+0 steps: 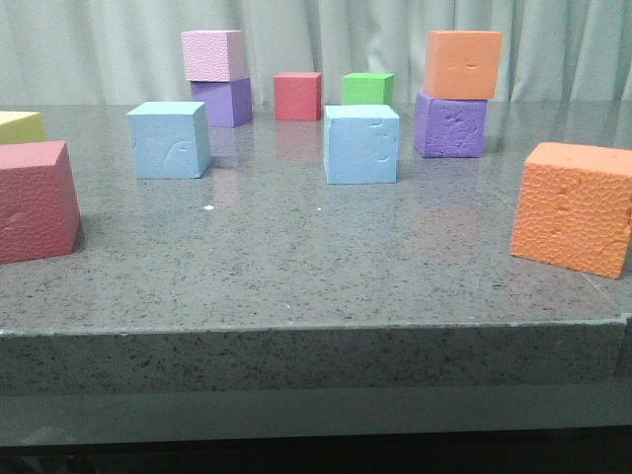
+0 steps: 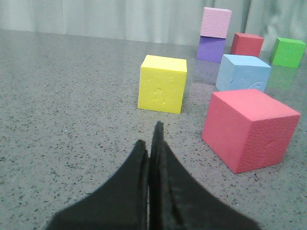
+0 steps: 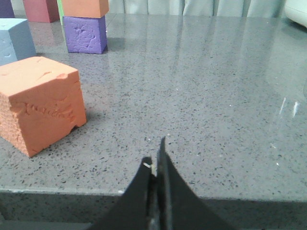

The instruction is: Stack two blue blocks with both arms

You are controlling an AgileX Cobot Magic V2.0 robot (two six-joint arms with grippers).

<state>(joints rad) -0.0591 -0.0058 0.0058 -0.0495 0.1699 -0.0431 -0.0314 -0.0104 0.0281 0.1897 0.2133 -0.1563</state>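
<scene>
Nothing is grasped yet: both the left gripper [image 2: 152,143] and right gripper [image 3: 156,163] are pinched closed, empty. One blue block [image 2: 242,73] sits well ahead of the left gripper; the other [image 1: 361,144] lies ahead of the right. Next, I judge: open and reach.

A polished, speckled grey stone tabletop [image 1: 296,257] is seen; matt, dented foam is shown by two sky-blue cubes [image 1: 169,139] [image 1: 361,144].

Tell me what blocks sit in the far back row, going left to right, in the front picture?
Pink block on a purple one → red block → green block → orange block on a purple one.
</scene>
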